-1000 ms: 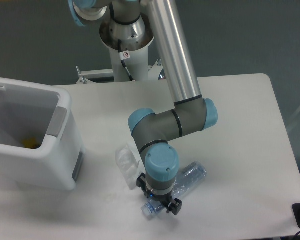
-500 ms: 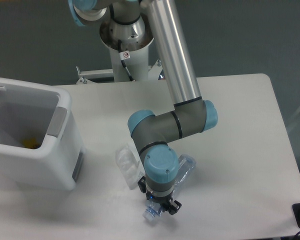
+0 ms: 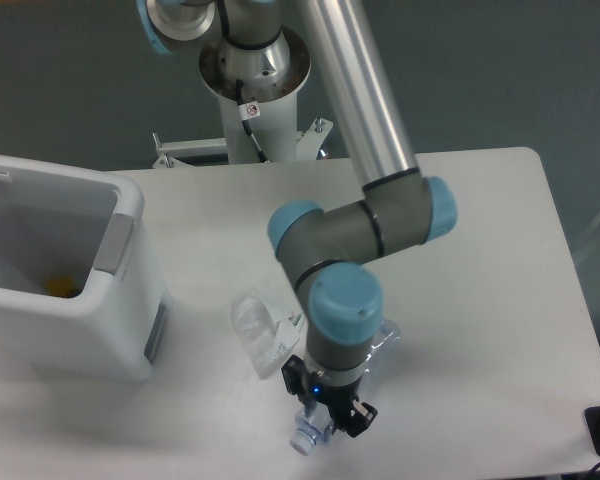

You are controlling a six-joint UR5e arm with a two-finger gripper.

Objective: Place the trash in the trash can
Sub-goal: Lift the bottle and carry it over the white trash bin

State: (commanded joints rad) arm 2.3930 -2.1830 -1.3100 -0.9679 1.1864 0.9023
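The tool is seen low in the frame, just right of centre, pointing down near the front edge of the bench. It is closed on the bottle, gripped just behind the pale cap, which shows at the lower left of the tool; the rest of the clear body is mostly hidden behind the wrist, with a bit showing to the right of it. Whether the bottle is touching the bench cannot be told.

The wrapper is found on the bench just left of the wrist, between the arm and the trash can. The trash can is set at the left edge of the frame, its open mouth facing up, with something small and yellow seen at its bottom. A strip of bare bench is left between the wrapper and the can's grey side patch.

To the right of the arm, a wide stretch of white bench is left open up to the rounded right corner. Little bench is left in front of the tool before the lower edge of the frame.
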